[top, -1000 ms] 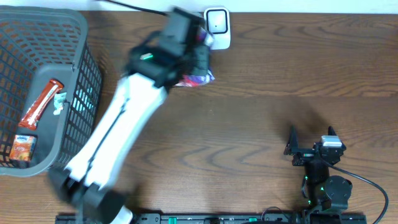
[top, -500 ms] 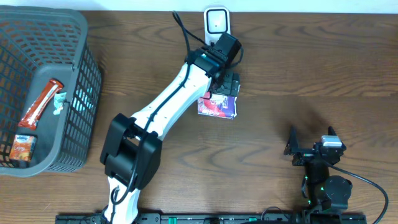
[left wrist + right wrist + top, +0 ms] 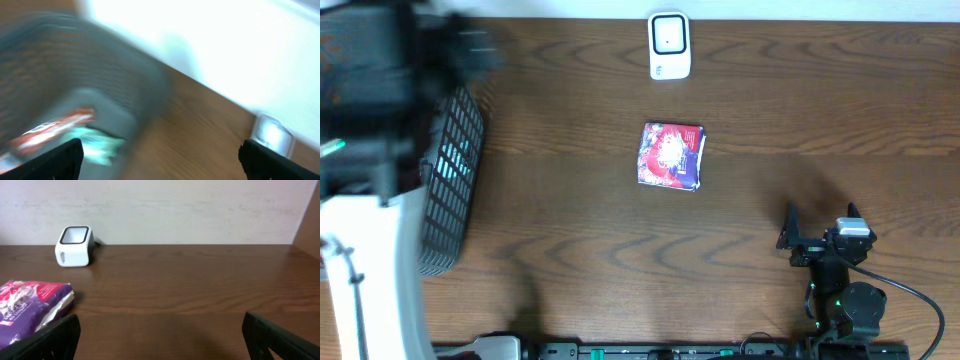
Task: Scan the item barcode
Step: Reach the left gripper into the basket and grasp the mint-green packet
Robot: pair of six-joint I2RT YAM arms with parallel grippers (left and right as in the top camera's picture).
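The item, a red and purple snack pouch point(image 3: 670, 155), lies flat on the table a little in front of the white barcode scanner point(image 3: 669, 45); nothing touches it. My left arm is a blur at the far left, above the basket point(image 3: 450, 170). Its gripper point(image 3: 161, 157) is open and empty, with the basket under its left finger and the scanner point(image 3: 270, 132) at its right. My right gripper point(image 3: 820, 232) rests open at the front right. In its wrist view the right gripper point(image 3: 165, 340) holds nothing, the pouch point(image 3: 30, 305) lies at the left and the scanner point(image 3: 75, 245) stands behind it.
The grey mesh basket point(image 3: 75, 60) at the table's left holds a red wrapped bar point(image 3: 55, 127) and a teal packet point(image 3: 100, 145), both blurred. A pale wall runs behind the table's far edge.
My left gripper opened and let go of the pouch, which now lies below the scanner. The left arm then swung fast to the left, over the basket. The right arm has not moved.
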